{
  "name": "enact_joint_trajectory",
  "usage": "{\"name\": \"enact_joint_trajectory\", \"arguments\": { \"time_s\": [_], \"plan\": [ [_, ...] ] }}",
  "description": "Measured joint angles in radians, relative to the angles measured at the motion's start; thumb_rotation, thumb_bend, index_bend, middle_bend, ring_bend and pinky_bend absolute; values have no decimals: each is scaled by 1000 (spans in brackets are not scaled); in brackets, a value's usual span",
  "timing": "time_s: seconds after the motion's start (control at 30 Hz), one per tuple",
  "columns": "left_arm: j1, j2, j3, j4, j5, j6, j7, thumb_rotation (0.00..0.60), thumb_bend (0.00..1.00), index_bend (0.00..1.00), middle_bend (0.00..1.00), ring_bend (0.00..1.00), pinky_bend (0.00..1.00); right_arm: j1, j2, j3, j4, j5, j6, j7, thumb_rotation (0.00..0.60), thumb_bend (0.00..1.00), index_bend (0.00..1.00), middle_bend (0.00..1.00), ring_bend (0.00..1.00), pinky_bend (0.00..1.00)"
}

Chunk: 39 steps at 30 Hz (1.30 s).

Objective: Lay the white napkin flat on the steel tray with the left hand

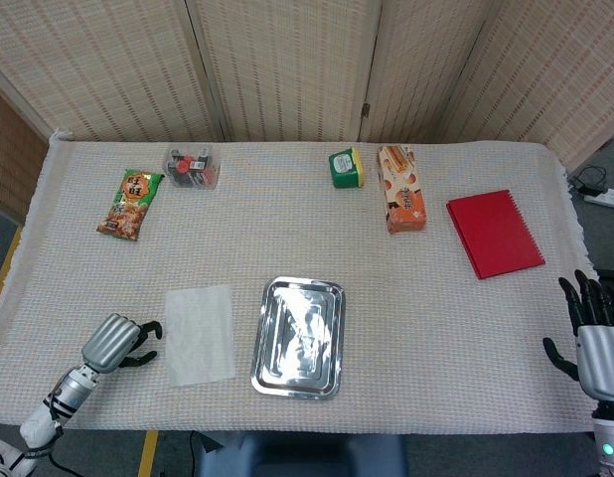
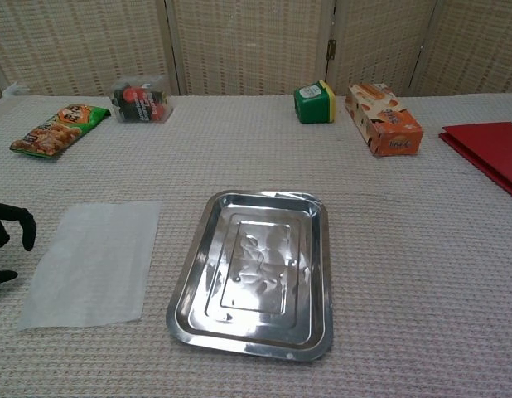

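Woven tablecloth [image 1: 436,328] bears flat white napkin [image 1: 200,334].

Bright even light, sharp focus, soft shadows — glare on steel tray [image 2: 254,274]

A cloth-covered worktop [image 1: 287,248] carries a white napkin [image 1: 200,334] lying flat beside a steel tray [image 1: 298,337]; along the far side lie a snack bag [image 1: 130,203], a clear packet [image 1: 192,167], a green box [image 1: 344,168], an orange carton [image 1: 401,201] and a red notebook [image 1: 494,233].
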<state>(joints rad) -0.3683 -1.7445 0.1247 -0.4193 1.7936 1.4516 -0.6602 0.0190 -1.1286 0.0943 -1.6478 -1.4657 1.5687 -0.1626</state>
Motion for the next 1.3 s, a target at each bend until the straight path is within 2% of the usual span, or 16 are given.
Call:
{"name": "enact_joint_trajectory", "arguments": {
  "time_s": [0.3, 0.8, 0.9, 1.07, 1.13, 1.3],
  "plan": [
    [-14, -73, 21, 129, -12, -16, -85, 600, 287, 488, 1000, 1000, 1000, 6, -5, 2, 13, 17, -22, -2, 600, 341, 0, 0, 0, 0],
    [-40, -183, 18, 182, -35, 47, -165, 600, 287, 471, 1000, 1000, 1000, 8, -16, 9, 15, 31, -23, -18, 600, 341, 0, 0, 0, 0],
    [-46, -203, 22, 199, -36, 42, -174, 600, 287, 485, 1000, 1000, 1000, 4, -13, 9, 13, 28, -16, -12, 600, 340, 0, 0, 0, 0],
    [-50, -218, 26, 215, -40, 40, -187, 600, 292, 562, 1000, 1000, 1000, 3, -9, 9, 15, 28, -17, -7, 600, 342, 0, 0, 0, 0],
    [-51, -221, 26, 218, -43, 45, -192, 600, 330, 591, 1000, 1000, 1000, 4, -10, 9, 15, 29, -20, -7, 600, 341, 0, 0, 0, 0],
    [-50, -226, 26, 224, -50, 54, -203, 600, 505, 624, 1000, 1000, 1000, 5, -10, 7, 16, 28, -22, -8, 600, 341, 0, 0, 0, 0]
  ]
}}
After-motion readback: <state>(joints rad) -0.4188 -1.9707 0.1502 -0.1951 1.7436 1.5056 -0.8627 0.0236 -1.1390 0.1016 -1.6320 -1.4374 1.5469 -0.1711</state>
